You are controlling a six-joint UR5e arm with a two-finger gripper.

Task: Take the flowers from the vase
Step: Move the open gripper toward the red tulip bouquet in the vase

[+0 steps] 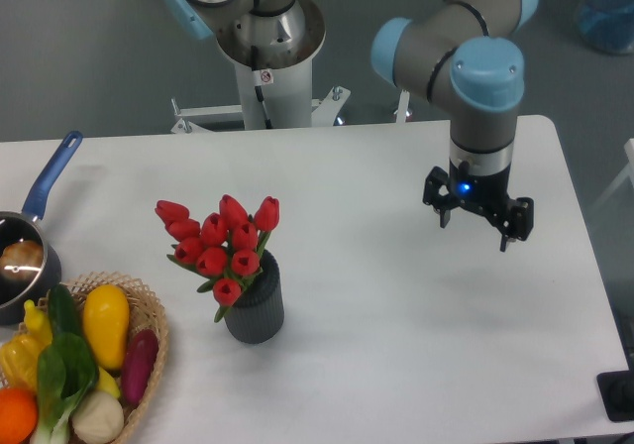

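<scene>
One bunch of flowers (223, 243) stands in the vase (256, 308), in the left half of the tabletop (396, 365), nearer to the front edge than to the back edge. The red buds spread wider than the round mouth of the vase. The long axis of the bunch is not upright: from the mouth the stems rise and lean to the left, so the buds point up and toward the left edge, and one low bud hangs over the left side of the vase. The vase itself stands upright.

Far to the right, the tool (477, 216) hangs above the right half of the tabletop, well apart from the flowers, its two fingers spread and grasping nothing. I judge that the step in hand is the approach. To do it well, the tool should travel left and arrive above the bunch, then close on the stems just over the mouth, below the buds, not on the buds. The lift should follow the leaning line of the stems, otherwise the vase may tip.
</scene>
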